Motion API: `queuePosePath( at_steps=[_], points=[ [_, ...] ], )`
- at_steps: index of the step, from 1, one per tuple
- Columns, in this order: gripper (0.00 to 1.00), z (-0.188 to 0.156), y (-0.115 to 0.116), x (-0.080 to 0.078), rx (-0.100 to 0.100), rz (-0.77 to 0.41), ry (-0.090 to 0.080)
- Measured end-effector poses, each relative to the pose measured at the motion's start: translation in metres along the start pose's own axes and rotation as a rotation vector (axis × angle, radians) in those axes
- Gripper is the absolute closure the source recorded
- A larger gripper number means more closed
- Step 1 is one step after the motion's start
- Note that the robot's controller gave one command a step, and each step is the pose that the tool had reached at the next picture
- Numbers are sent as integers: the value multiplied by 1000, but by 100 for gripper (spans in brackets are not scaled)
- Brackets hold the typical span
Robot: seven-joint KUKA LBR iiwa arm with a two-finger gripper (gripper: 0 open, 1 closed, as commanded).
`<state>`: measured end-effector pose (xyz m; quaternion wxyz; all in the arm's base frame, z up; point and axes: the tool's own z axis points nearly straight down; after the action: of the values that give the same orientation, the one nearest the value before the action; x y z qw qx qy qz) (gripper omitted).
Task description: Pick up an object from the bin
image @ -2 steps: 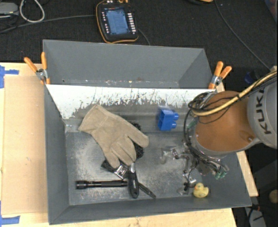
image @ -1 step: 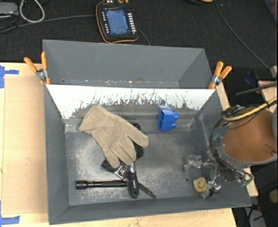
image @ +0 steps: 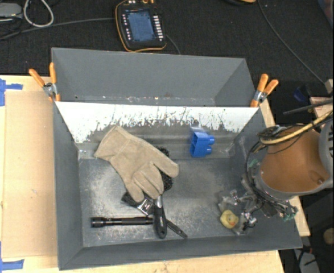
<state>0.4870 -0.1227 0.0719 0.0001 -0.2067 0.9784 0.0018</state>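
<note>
End effector (image: 242, 208) sits low at the right of the bin (image: 155, 90), just beside a yellowish round thing (image: 229, 219); grip state cannot be told.

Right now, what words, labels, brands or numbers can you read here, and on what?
None can be read.
The handheld pendant above the bin has a lit screen, too blurred to read.
The tan glove, blue block and black rod show no markings.
</note>
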Motion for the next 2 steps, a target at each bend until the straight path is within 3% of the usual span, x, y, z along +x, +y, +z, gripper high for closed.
queuePosePath(
  at_steps=[1, 2],
  points=[
    [100, 1, 11, -8, -2, -10, 0],
    [100, -40, 11, -5, -9, -6, 7]
  ],
)
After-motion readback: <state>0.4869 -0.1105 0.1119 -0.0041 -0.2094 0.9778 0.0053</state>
